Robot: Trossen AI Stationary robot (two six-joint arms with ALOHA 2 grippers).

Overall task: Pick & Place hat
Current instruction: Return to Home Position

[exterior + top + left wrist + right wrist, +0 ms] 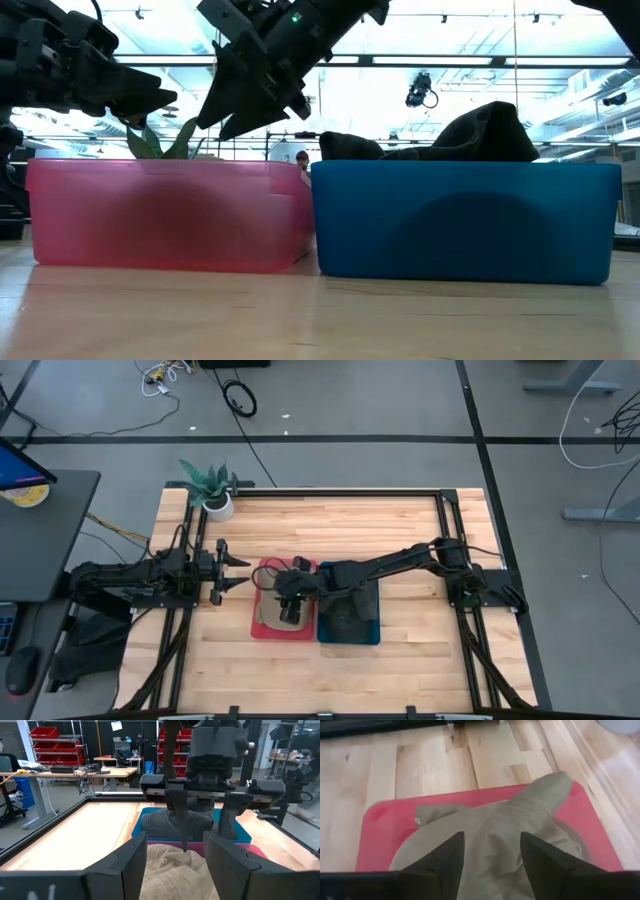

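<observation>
A tan hat (505, 815) lies crumpled in the red bin (385, 835), which stands on the table. A dark grey hat (480, 135) is heaped in the blue bin (460, 220) right beside it and rises above the rim. My right gripper (491, 836) hangs open over the red bin, fingers pointing down, clear above the tan hat (170, 870). In the low view it (250, 100) stays above the bin's rim. My left gripper (240, 570) waits open, left of the red bin (262, 575), pointing toward it.
A potted plant (212, 485) stands at the table's far left corner. Black frame rails (445, 530) run along the table's sides. Bare wood lies at the near side in front of both bins (330, 670) and on the far side behind them.
</observation>
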